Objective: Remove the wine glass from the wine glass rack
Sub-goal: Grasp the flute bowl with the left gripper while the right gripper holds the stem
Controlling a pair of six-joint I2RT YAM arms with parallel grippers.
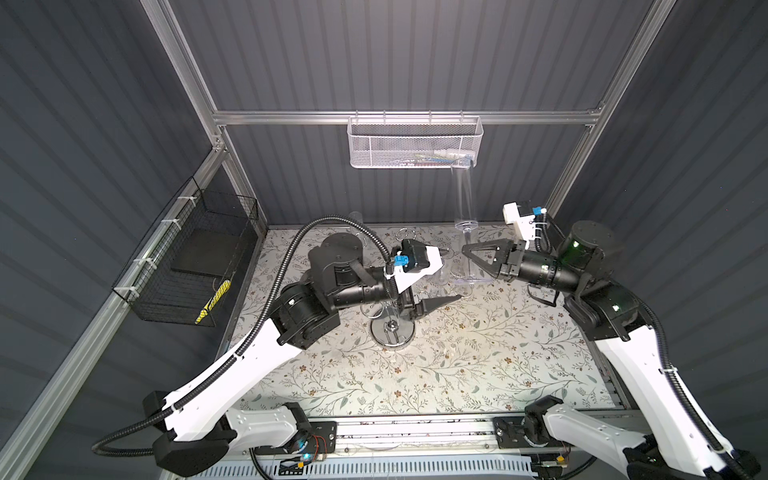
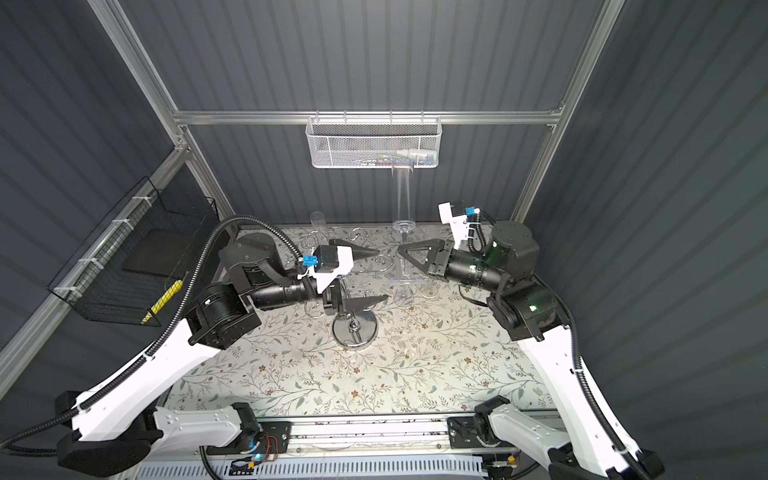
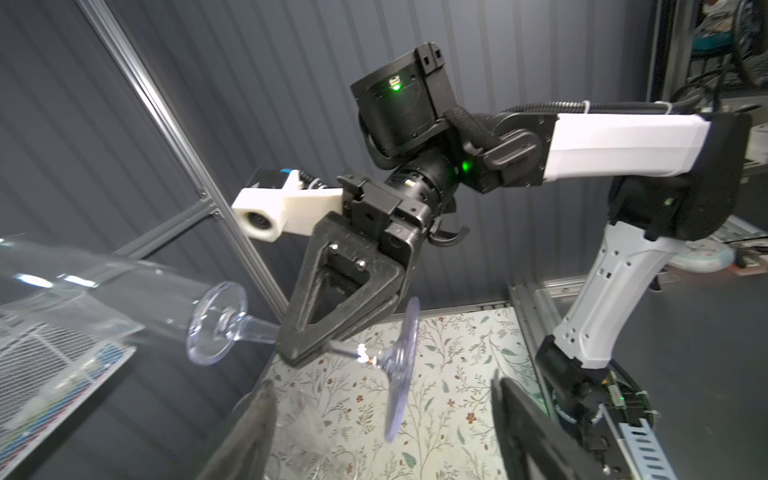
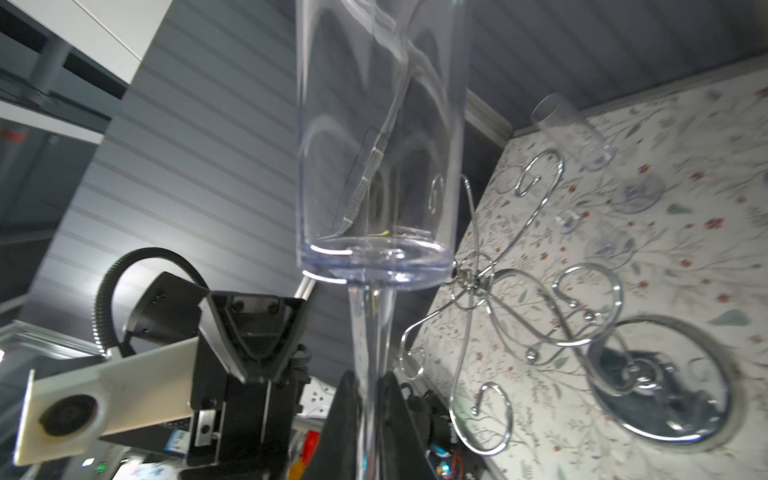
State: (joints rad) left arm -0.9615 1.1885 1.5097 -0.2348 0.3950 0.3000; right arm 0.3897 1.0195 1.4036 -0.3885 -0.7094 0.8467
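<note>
The right claw (image 1: 467,250) is pinched tight on the thin stem of the wine glass (image 1: 463,195), between bowl and foot. It holds the glass upright in the air, off to the side of the rack (image 1: 386,336) and, as far as I can judge, clear of its curled hooks. The left claw (image 1: 454,274) stands wide open just beside the stem, gripping nothing.

From here I'd draw the glass away slowly and level, so its wide foot can't catch a hook. The left claw should back off without brushing that foot.

The glass is clear and smooth, a tall straight-sided bowl on a slender stem with a flat round foot; slippery, I'd guess. The rack is bright chrome wire over a mirror-like round base, standing on the flower-patterned table (image 1: 457,374).
</note>
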